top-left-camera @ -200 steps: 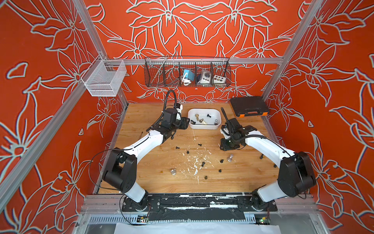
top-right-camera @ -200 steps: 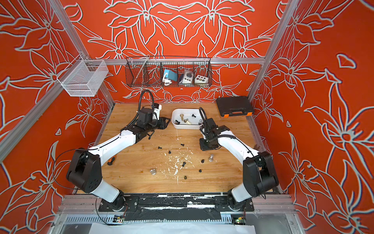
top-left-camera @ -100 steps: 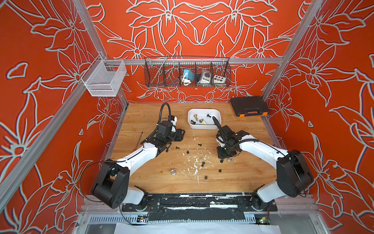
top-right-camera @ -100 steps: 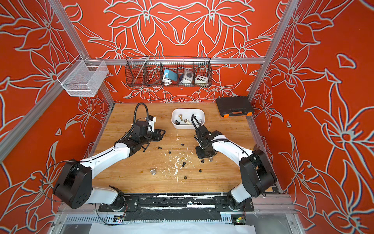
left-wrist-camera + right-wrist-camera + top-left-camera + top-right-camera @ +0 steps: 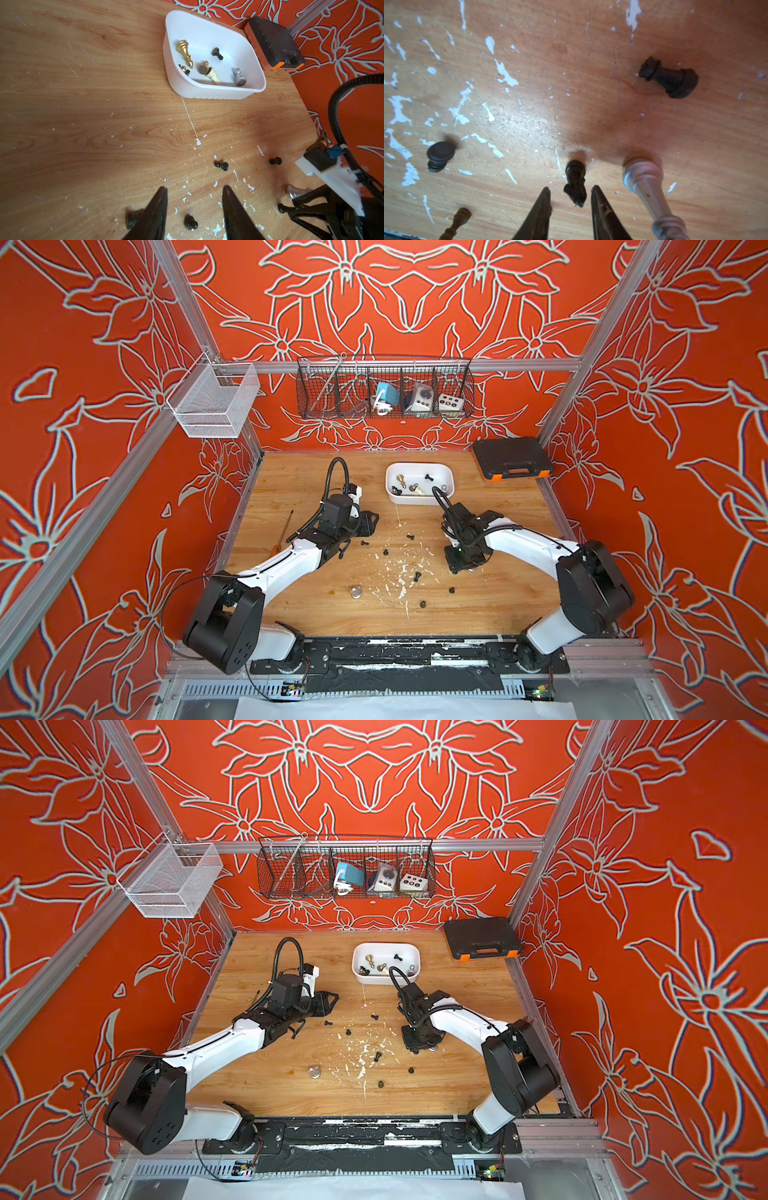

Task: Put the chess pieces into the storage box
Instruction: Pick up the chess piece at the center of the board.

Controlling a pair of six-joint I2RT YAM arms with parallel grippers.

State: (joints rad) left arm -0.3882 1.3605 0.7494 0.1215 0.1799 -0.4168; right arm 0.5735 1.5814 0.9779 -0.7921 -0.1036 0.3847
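L gripper (image 5: pixel 194 187) jaws apart, nothing held, small black pawn (image 5: pixel 190 222) lying btwn its fingers on table (image 5: pixel 291 489); R gripper (image 5: pixel 571 187) also parted, tips flanking black knight (image 5: pixel 574 176), no contact seen; storage box (image 5: pixel 207 91) at far edge holds several chess pieces (image 5: pixel 184 49), others loose.

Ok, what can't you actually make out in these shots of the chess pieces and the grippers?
Right wrist view: the silver piece and a brown piece run off the frame edge.
Left wrist view: one black piece, blurred, half behind a left gripper finger.
Top views: the right gripper fingertips and the dark piece between them, hidden under the gripper's own body; loose black pieces too small to name.
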